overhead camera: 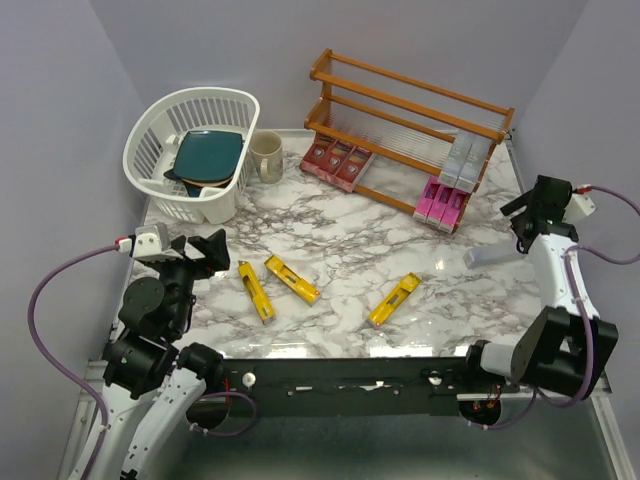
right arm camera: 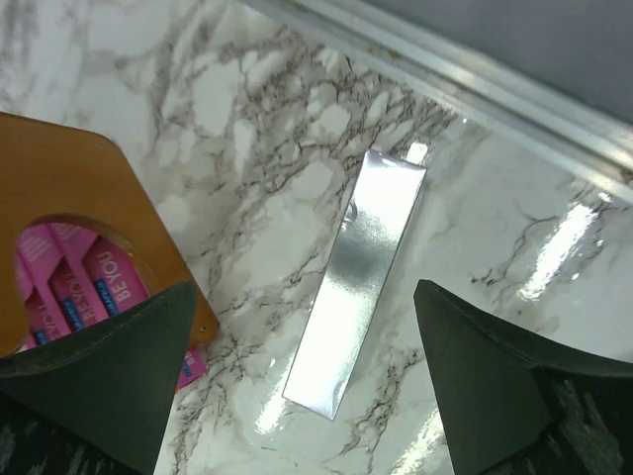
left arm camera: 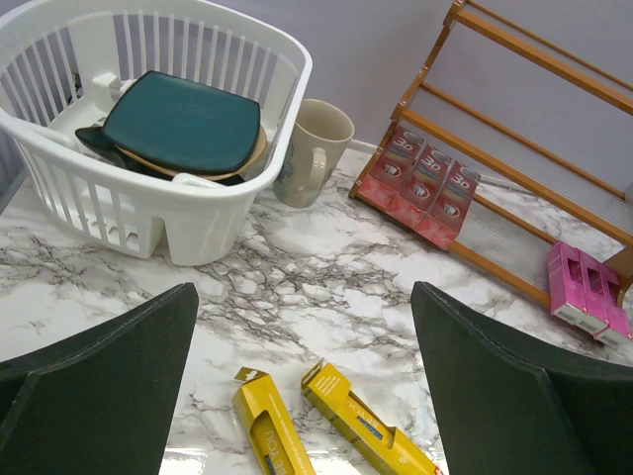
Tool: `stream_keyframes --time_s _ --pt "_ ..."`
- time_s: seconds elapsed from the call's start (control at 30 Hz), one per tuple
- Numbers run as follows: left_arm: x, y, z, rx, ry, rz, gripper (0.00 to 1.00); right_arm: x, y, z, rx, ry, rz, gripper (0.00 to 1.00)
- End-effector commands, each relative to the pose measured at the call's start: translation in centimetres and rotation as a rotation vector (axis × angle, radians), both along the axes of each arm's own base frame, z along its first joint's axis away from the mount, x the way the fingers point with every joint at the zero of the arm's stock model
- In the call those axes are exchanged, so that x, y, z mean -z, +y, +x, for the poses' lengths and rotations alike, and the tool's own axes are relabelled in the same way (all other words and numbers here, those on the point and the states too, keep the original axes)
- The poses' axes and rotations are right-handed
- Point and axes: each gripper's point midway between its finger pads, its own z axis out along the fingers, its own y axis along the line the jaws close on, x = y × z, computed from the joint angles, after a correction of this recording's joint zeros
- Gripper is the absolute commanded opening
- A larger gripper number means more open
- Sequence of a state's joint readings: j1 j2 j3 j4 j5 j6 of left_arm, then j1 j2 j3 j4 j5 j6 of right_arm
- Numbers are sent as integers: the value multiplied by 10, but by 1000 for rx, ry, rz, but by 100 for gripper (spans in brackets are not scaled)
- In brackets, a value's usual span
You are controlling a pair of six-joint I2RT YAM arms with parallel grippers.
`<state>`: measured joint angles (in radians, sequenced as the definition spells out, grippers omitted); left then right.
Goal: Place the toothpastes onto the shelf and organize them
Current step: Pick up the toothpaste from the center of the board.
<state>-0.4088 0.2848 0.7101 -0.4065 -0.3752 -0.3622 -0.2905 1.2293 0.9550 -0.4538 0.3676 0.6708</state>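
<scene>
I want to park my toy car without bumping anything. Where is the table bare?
The marble table is barest in the middle, between the red toothpastes on the shelf and the three yellow toothpastes. A smaller patch lies between the yellow toothpastes and the silver toothpaste. Crowded: the white basket and mug corner.

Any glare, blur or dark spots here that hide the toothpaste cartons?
Top external: sharp and evenly lit, with a glare band along the near edge of the marble table. Left wrist: crisp, print on the red cartons readable. Right wrist: the silver carton mirrors the light and shows no print; bright streaks on the marble beside it.
</scene>
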Motion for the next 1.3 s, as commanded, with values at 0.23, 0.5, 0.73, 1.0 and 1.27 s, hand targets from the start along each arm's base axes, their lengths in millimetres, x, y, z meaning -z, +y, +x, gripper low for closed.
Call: stream_keyframes --time_s 0.23,0.5,0.73,1.0,1.27 --pt "4 -3 -2 15 0 23 99 122 4 8 57 70 460 96" --pt "6 -4 0 18 8 27 99 139 0 11 50 82 500 73" --pt "6 -6 0 32 6 28 99 118 -1 11 22 46 470 45" --pt "6 -16 0 82 3 34 99 62 28 12 -159 -122 465 33" --pt "10 -36 5 190 26 54 99 22 104 3 -540 -377 503 31"
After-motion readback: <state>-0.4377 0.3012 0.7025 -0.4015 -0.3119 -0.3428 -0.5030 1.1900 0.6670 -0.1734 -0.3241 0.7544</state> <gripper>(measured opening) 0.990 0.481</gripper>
